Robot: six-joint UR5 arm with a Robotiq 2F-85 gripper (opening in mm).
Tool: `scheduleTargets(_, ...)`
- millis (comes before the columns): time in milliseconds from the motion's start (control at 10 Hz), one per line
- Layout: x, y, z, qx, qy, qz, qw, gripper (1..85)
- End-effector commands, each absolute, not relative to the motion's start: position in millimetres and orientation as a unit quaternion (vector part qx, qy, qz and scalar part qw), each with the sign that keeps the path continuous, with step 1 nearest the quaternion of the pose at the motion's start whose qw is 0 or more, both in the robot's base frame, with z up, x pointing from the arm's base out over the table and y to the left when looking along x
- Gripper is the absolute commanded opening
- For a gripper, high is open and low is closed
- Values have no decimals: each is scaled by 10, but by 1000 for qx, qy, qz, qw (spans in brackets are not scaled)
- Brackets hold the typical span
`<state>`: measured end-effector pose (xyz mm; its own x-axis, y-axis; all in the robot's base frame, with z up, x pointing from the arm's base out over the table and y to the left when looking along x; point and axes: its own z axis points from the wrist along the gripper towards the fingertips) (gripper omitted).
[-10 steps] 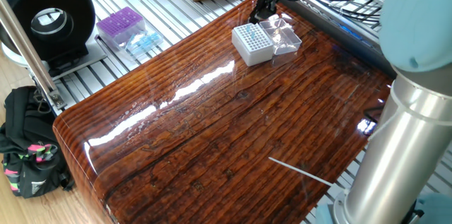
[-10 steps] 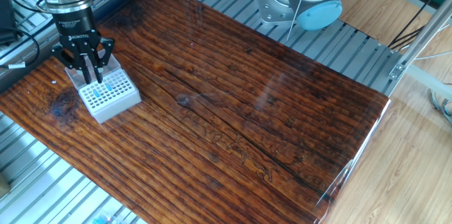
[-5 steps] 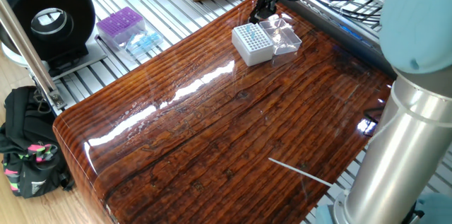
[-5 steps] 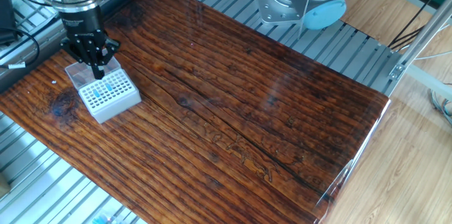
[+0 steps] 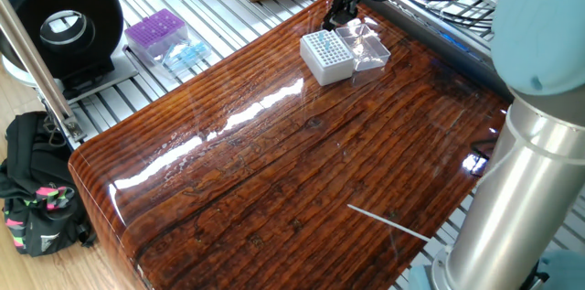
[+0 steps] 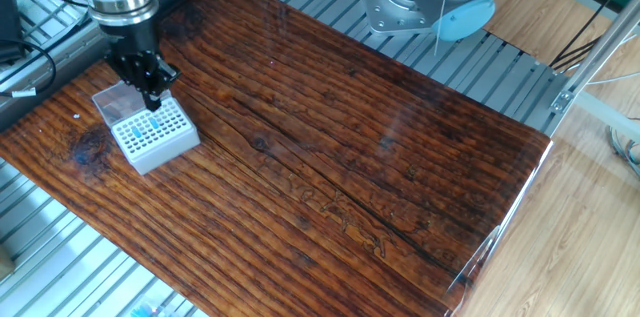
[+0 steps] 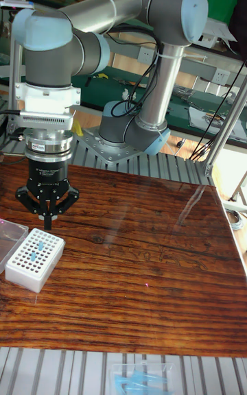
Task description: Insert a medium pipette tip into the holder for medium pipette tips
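The holder for medium pipette tips [image 5: 326,57] [image 6: 155,135] [image 7: 34,258] is a small white block with a grid of holes. Some holes have blue in them. Its clear lid [image 5: 366,45] [image 6: 113,105] [image 7: 9,234] lies open beside it. My gripper [image 5: 342,14] [image 6: 151,95] [image 7: 46,221] points down at a slant. It hovers just above the holder's edge on the lid side, with its fingers drawn together. The medium pipette tip is too small to make out between them.
A purple grid-topped box [image 5: 155,32] and a clear pack of blue tips [image 5: 186,54] lie on the metal slats beyond the wooden table's edge [image 5: 96,157]. A black round device [image 5: 62,25] stands at the far left. The arm's base [image 6: 425,2] is bolted at the table's far side.
The gripper has drawn its fingers together, risen a little and shifted slightly sideways. The holder and lid have not moved.
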<state>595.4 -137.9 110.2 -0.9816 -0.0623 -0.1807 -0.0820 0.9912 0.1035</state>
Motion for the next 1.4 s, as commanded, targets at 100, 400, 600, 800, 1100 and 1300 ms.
scheduleTargets(100,5745,-1661,1066,6,999,-1,46,10)
scheduleTargets(400,5643,-1785,1062,-50,998,-26,25,10)
scheduleTargets(600,5713,-1825,1069,-96,994,-36,36,10)
scheduleTargets(800,5740,-1789,1069,-102,993,-30,42,10)
scheduleTargets(1100,5728,-1452,1227,-77,996,-2,36,10)
scheduleTargets(1300,5714,-843,1414,-14,999,31,35,10)
